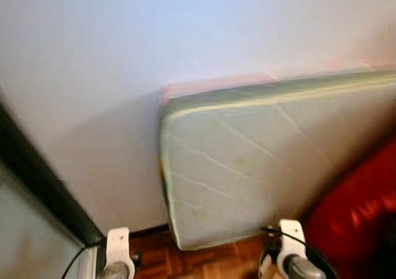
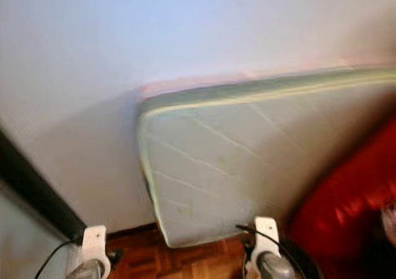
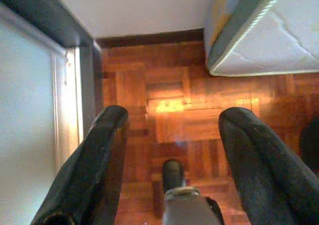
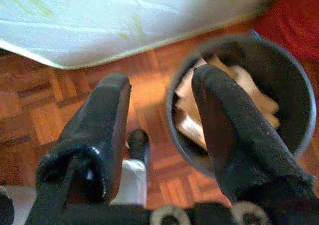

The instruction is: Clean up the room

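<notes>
Right wrist view has my right gripper (image 4: pixel 159 115) wide open, empty, hovering over the round dark bin of crumpled paper (image 4: pixel 286 90), guessing trash goes there.

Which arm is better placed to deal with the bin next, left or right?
Right, probably. The right gripper hangs open just above the dark bin holding crumpled paper, one finger over its rim. The left gripper, also open, faces bare parquet floor beside the mattress.
</notes>
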### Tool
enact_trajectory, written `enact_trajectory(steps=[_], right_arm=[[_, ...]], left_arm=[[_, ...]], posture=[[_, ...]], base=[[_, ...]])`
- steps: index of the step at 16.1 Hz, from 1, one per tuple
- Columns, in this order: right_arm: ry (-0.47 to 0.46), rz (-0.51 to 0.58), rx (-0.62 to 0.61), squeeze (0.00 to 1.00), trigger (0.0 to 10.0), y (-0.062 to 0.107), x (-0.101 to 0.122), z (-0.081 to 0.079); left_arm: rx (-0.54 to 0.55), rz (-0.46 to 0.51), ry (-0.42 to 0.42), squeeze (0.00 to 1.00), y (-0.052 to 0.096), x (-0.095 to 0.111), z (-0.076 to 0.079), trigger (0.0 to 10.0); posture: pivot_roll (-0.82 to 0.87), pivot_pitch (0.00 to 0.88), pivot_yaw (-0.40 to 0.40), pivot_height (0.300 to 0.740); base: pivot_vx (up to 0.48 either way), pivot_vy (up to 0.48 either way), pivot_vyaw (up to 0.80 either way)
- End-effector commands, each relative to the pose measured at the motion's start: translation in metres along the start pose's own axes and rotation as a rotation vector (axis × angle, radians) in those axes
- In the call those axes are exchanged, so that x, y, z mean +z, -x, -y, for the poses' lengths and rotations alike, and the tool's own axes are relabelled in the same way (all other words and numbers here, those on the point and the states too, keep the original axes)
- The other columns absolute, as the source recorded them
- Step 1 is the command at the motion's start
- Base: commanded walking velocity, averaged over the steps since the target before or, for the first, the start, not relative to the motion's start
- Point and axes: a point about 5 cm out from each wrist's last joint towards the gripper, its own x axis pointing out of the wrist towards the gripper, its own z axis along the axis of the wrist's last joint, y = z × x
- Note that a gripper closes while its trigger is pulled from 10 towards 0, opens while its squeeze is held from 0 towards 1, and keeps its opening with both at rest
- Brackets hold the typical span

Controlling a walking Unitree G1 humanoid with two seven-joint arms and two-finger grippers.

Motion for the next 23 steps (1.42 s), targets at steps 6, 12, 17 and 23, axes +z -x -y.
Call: enact_trajectory(steps=[6,12,17,23], right_arm=[[0.024,-0.026,0.025,0.00,10.0,-0.0033,0.0215,0.0023],[0.029,-0.026,0.026,0.00,10.0,-0.0034,0.0228,0.0024],[0.038,-0.026,0.028,0.00,10.0,-0.0034,0.0235,0.0031],[0.028,-0.012,0.025,0.00,10.0,-0.0033,0.0245,0.0033]], left_arm=[[-0.020,-0.023,0.078,0.00,0.0095,-0.0336,-0.0139,10.0],[-0.019,-0.017,0.083,0.00,0.0093,-0.0323,-0.0145,10.0],[-0.019,-0.016,0.091,0.00,0.0091,-0.0316,-0.0139,10.0],[-0.022,-0.017,0.068,0.00,0.0088,-0.0309,-0.0131,10.0]], posture=[[-0.01,0.000,-0.083,0.736],[-0.02,0.000,-0.085,0.736],[-0.02,0.000,-0.088,0.736],[-0.02,0.000,-0.091,0.736]], base=[[0.000,0.000,-0.76],[0.000,0.000,-0.76],[0.000,0.000,-0.76],[0.000,0.000,-0.38]])
